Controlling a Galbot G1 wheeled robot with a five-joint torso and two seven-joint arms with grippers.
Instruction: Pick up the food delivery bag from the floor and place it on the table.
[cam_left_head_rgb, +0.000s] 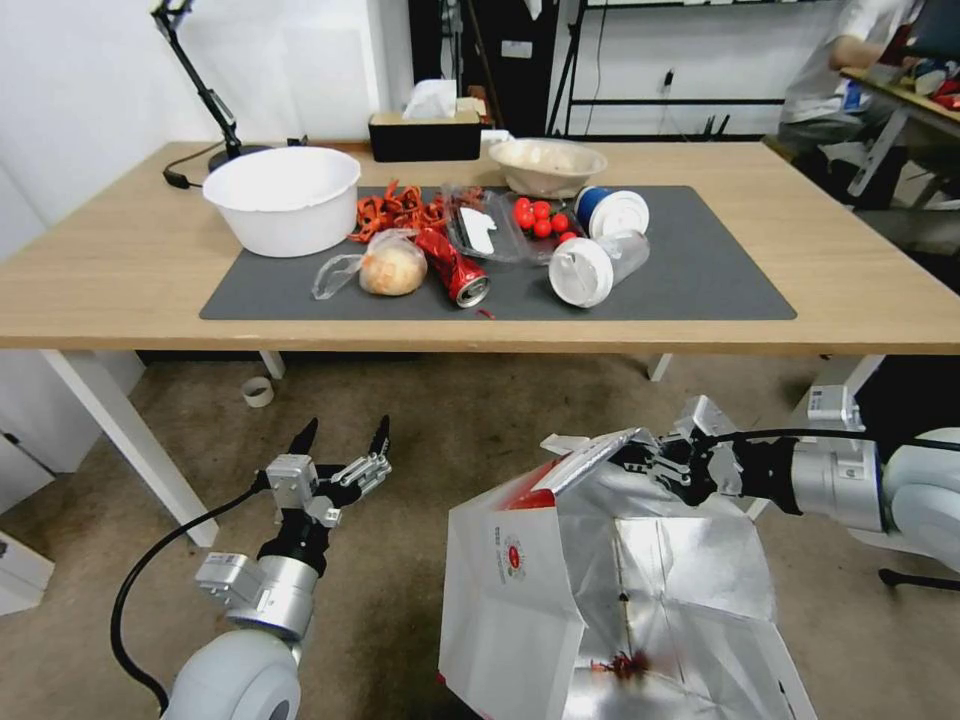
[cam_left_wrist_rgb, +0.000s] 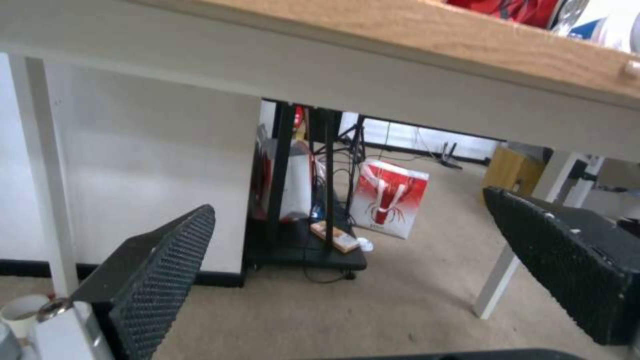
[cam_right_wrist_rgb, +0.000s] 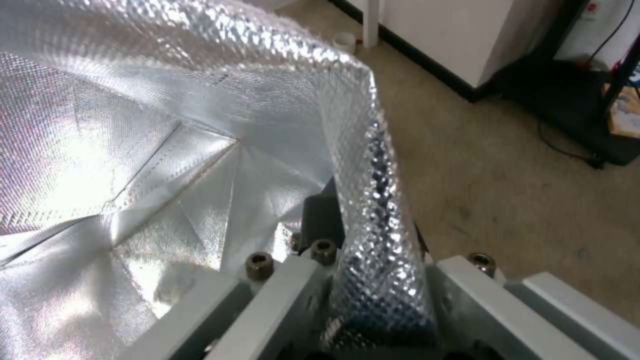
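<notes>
The food delivery bag (cam_left_head_rgb: 520, 590) is white with a small red logo and stands open in front of the table (cam_left_head_rgb: 120, 260), its silver foil lining (cam_left_head_rgb: 680, 580) facing up. Its lower part runs off the head view's bottom edge, so I cannot tell if it rests on the floor (cam_left_head_rgb: 430, 420). My right gripper (cam_left_head_rgb: 655, 462) is shut on the bag's upper rim. In the right wrist view the foil rim (cam_right_wrist_rgb: 363, 165) is pinched in that gripper (cam_right_wrist_rgb: 373, 240). My left gripper (cam_left_head_rgb: 340, 440) is open over the carpet, left of the bag, its pads (cam_left_wrist_rgb: 167, 270) wide apart.
The dark grey mat (cam_left_head_rgb: 700, 270) holds a white bowl (cam_left_head_rgb: 283, 198), a bread roll in a clear bag (cam_left_head_rgb: 390, 268), a crushed red can (cam_left_head_rgb: 455, 270), tomatoes and lidded cups (cam_left_head_rgb: 590, 268). A white table leg (cam_left_head_rgb: 120, 430) stands left of my left arm. Another red-and-white bag (cam_left_wrist_rgb: 390, 197) sits far under the table.
</notes>
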